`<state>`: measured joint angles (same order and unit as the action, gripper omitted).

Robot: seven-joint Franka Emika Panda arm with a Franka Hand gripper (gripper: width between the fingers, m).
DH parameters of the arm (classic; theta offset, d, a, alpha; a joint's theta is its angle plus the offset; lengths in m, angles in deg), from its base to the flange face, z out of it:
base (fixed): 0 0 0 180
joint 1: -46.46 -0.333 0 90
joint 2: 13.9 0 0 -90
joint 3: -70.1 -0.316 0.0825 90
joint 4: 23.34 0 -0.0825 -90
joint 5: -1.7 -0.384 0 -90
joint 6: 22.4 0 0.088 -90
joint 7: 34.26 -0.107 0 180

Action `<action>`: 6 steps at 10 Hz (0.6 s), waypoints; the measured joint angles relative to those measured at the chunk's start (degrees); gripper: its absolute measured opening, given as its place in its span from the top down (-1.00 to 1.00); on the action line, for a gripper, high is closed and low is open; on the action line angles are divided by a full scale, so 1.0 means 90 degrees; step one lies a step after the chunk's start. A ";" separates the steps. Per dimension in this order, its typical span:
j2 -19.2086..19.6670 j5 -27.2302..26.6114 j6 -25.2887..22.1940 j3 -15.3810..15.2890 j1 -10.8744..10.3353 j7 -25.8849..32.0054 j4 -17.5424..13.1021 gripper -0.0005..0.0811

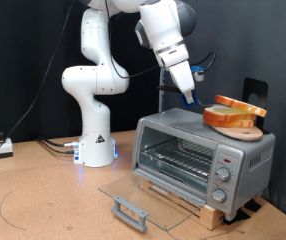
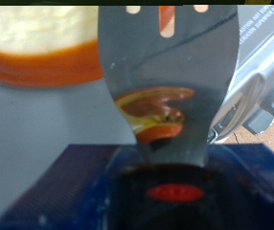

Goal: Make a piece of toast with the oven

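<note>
The silver-grey oven (image 1: 198, 150) stands on a wooden base, its glass door (image 1: 133, 200) dropped open and lying flat in front. On its roof lies a round wooden board (image 1: 241, 129) carrying two stacked slices of toast (image 1: 235, 108). My gripper (image 1: 191, 96) hangs just to the exterior view's left of the toast, shut on the black handle of a metal spatula (image 2: 171, 77). In the wrist view the slotted blade points out over the oven roof (image 2: 41, 125), and a piece of toast (image 2: 36, 29) lies beyond and beside the blade tip. The blue fingers (image 2: 70, 182) flank the handle.
The arm's white base (image 1: 95, 140) stands at the exterior view's left on the brown table, with cables (image 1: 53, 146) trailing from it. Oven knobs (image 1: 224, 172) line its right panel. A dark wall is behind, and a black bracket (image 1: 253, 90) stands behind the oven.
</note>
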<state>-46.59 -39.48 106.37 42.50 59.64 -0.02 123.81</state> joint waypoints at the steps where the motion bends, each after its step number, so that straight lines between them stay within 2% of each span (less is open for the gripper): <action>1: 0.0000 0.0000 -0.0005 -0.0044 -0.0012 -0.0025 0.0004 0.03; 6: -0.0003 -0.0019 0.0001 -0.0340 -0.0115 -0.0285 0.0051 0.03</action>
<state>-46.61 -39.64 106.37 39.44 58.61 -2.59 124.27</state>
